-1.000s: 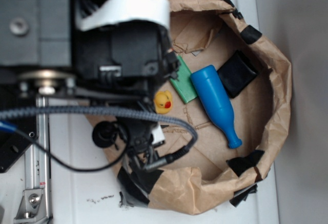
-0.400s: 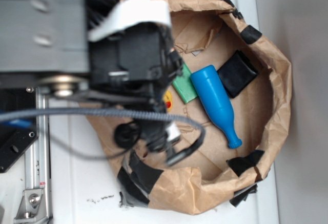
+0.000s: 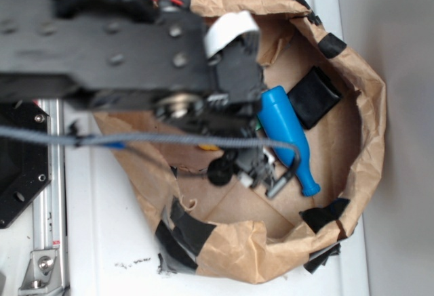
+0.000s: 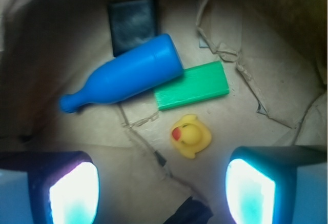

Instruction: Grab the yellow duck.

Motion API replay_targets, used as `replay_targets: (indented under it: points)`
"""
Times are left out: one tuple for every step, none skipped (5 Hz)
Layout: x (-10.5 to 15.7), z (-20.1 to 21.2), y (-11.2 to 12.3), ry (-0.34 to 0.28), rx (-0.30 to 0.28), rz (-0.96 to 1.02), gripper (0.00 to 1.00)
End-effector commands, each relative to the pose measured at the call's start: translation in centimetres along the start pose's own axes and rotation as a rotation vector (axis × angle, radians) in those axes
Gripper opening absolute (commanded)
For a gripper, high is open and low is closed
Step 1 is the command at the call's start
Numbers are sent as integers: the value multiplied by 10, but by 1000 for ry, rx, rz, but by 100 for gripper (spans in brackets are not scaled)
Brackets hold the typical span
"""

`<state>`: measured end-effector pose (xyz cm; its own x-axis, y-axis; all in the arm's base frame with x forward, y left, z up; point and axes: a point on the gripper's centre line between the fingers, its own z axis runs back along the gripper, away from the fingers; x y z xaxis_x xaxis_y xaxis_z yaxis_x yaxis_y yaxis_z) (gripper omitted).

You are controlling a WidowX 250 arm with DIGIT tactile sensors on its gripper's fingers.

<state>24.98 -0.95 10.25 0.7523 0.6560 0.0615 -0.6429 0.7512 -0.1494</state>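
Crinkly brown paper bag (image 4: 266,70) holds everything. Between the spread-apart, empty fingers (image 4: 74,193) and a bit past them sits the small round yellow rubber duck (image 4: 190,136) with a red beak. Farther off lie a flat green block (image 4: 192,85) and a smooth blue plastic bottle (image 4: 125,75).

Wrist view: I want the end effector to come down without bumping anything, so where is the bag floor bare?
Bare paper lies around the yellow duck, except where the green block sits just above it. The crowded part is the far end: the blue bottle touches the block and overlaps the black box.
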Motion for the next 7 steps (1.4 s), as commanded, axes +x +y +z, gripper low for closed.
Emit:
replay_targets:
  points:
    - [-1,-25,3,-28,16,-28,100]
    - [2,-27,-4,-18,-4,-29,100]
    - [3,-26,-3,-20,-4,-27,100]
    - [3,-26,-3,-20,-4,-27,100]
    - [3,-26,-3,-20,-4,-27,100]
    - [3,-26,-3,-20,-4,-27,100]
    - [3,-26,-3,-20,-4,-27,100]
